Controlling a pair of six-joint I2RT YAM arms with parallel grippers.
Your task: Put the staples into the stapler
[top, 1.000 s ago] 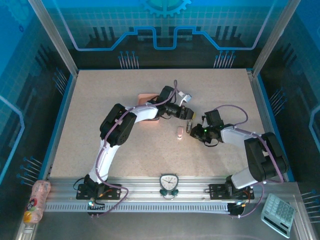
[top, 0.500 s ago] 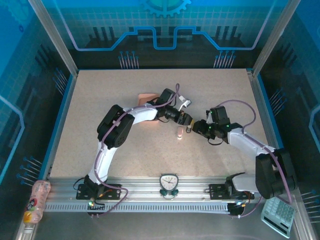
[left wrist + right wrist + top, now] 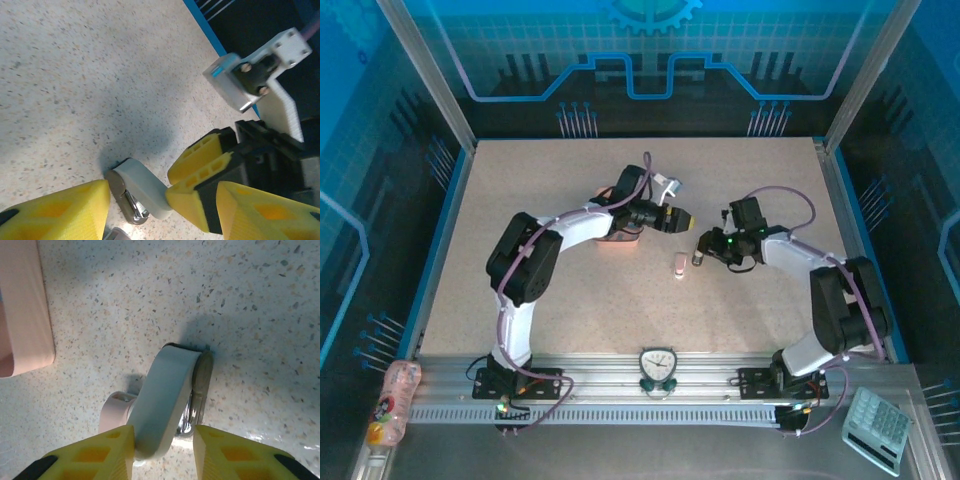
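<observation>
Currently the speckled desk (image 3: 570, 290) carries all the work near its centre, within reach of both arms.

1. The left arm (image 3: 535, 260) stretches over the salmon tray (image 3: 25, 315), so most of the tray lies beneath it. Judgement: this keeps the arm near the supply side, ready to fetch staples.
2. The right arm (image 3: 830, 290) reaches in from the opposite side, bringing both wrists to face each other across the stapler.
3. The left fingers (image 3: 60, 212) are spread wide and grip nothing. In the top view they hang off to the tray side of the stapler. Judgement: they are free for the next pick.
4. The right fingers (image 3: 90, 457) are part open at the near end of the stapler (image 3: 162, 400), one on each flank of its pale cover. Judgement: without a firm grip the stapler could still slide when a strip is pushed in.
5. The stapler sits on the bare desk, just beside the tray but apart from it. Its cover rises at a tilt toward the right wrist.
6. The bright metal channel (image 3: 200, 385) lies exposed along one side of the cover, and a pink part (image 3: 112, 412) lies along the other. Whether the pink part is joined to the cover cannot be told.
</observation>
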